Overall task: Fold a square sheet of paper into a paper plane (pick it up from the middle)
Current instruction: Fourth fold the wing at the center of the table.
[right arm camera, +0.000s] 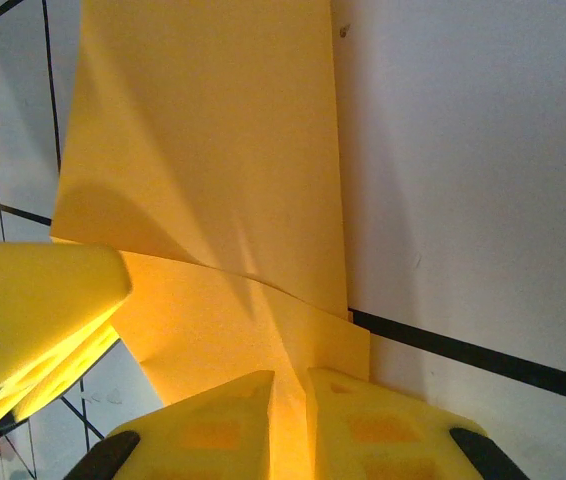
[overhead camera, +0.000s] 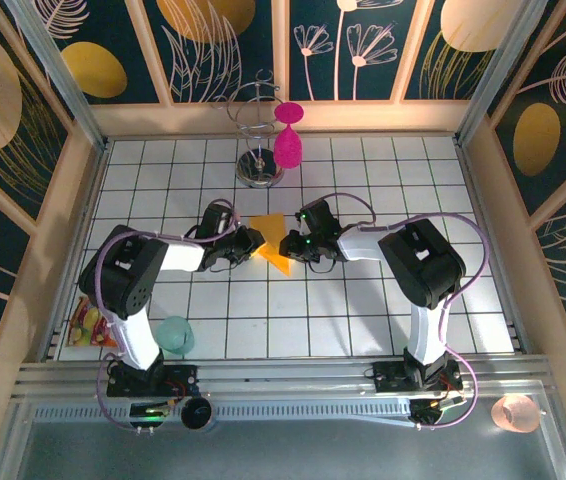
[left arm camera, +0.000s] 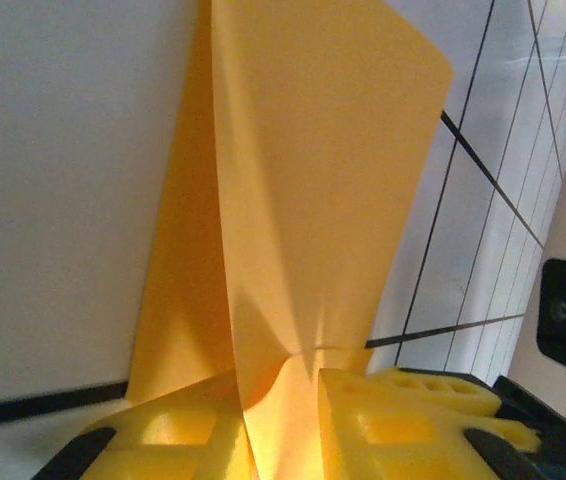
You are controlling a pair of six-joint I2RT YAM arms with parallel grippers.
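Left tool (left arm camera: pixel 281 390) clamped narrow on the paper (left arm camera: pixel 303 200), which buckles into a crease right at the pads. Right tool (right arm camera: pixel 291 390) same, jaws nearly closed on the opposite edge, one layer lapped over another there. Tools face each other, tips close, paper bridging them over mid tabletop (overhead camera: pixel 363 320); can't tell if it touches. Magenta goblet (overhead camera: pixel 288 148) by the wire rack (overhead camera: pixel 258 150) at the back, packet (overhead camera: pixel 91 325) and teal cup (overhead camera: pixel 175 333) near the left base.
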